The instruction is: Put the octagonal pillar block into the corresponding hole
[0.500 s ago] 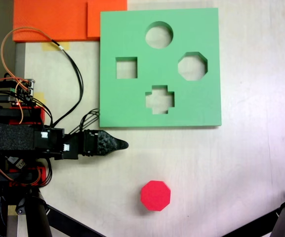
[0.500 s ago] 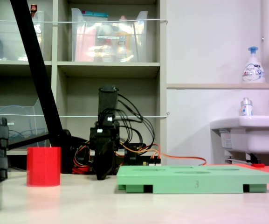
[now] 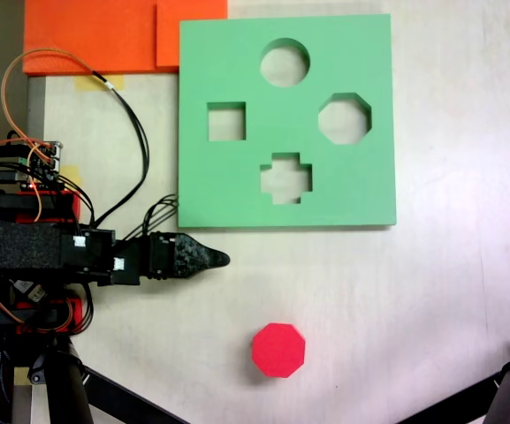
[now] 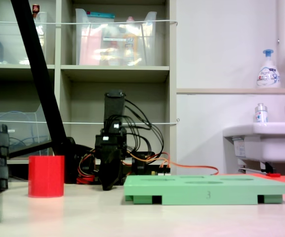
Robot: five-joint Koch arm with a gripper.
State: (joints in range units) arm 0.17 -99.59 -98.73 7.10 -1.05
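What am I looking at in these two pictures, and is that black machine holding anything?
It is a small hobby robot arm with a pincer, the gripper, at its tip. One fixed view looks straight down on the table; the other looks from table level, towards shelves and a sink. On the table lie a green foam board with shaped holes and a red octagonal pillar block, shown from the side here. The block belongs in the eight-sided hole. The gripper holds nothing; the block stands apart from it. Whether its jaws are open cannot be told.
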